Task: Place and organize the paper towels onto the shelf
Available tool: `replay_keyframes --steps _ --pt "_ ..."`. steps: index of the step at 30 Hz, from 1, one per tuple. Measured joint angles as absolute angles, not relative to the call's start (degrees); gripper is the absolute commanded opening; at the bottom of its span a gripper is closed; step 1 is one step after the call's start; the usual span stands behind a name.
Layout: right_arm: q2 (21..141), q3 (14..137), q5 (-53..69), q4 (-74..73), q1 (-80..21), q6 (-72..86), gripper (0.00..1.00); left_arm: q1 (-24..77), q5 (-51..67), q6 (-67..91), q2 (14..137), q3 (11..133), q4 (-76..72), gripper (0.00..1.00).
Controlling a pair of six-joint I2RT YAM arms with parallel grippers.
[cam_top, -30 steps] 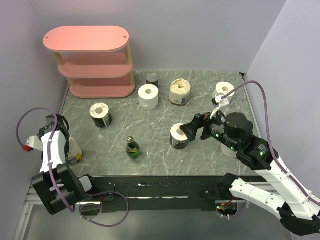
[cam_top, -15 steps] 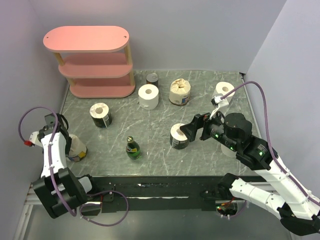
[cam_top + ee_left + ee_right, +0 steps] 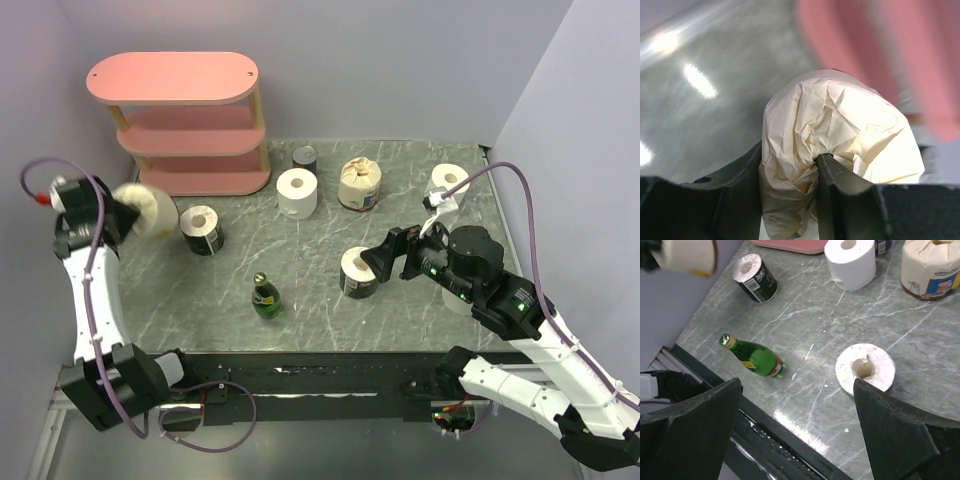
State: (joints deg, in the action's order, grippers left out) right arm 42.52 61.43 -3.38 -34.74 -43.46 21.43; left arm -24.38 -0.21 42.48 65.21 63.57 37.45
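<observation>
Clutching a cream roll [image 3: 149, 210] in our left gripper [image 3: 788, 170] near the shelf [image 3: 200, 182], we hold our right gripper [image 3: 796, 386] released, away from it.

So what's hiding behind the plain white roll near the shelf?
A small dark tin stands just behind the white roll. The roll covers only part of it; its base shows at the side.
</observation>
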Motion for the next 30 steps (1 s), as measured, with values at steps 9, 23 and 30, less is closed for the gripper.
replay_keyframes --steps 9,23,30 --pt "42.52 61.60 -4.93 -34.74 -43.46 20.53 1.00 -23.16 2.31 40.03 81.58 87.07 30.59 0.10" --pt "44.36 62.76 -6.04 -33.32 -43.46 19.90 0.99 -21.17 3.42 39.90 97.12 97.69 30.50 0.14" --pt "46.00 63.40 -6.46 -33.06 -43.46 19.40 0.99 -20.88 3.33 40.14 100.44 103.42 30.98 0.19"
